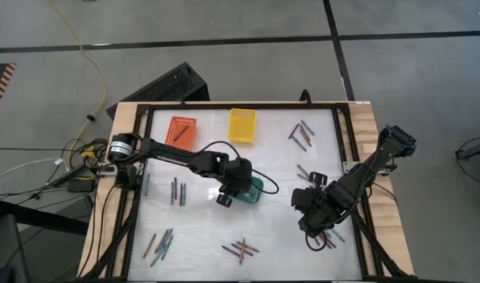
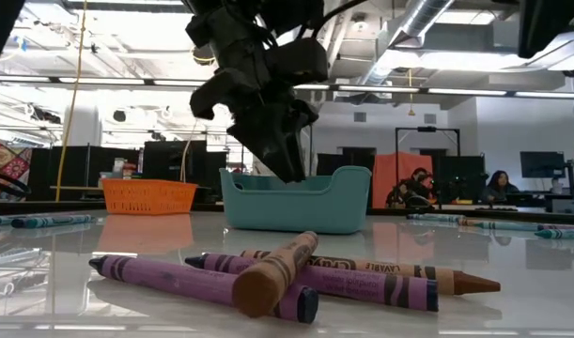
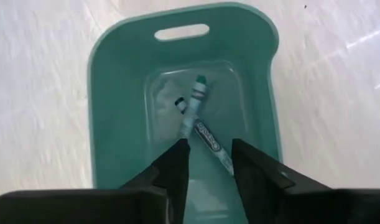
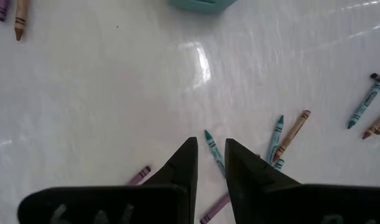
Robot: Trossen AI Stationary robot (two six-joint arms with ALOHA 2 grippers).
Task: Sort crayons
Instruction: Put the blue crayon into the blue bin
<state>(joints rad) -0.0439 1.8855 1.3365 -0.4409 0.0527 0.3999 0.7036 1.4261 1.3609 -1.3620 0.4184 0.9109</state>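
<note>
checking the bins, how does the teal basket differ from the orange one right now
The teal basket sits mid-table under the left claw, whose fingers stand apart; the orange basket sits at the far edge with no claw over it. The teal basket holds two teal crayons; a single crayon can be made out in the orange one. Both stand upright.
</note>
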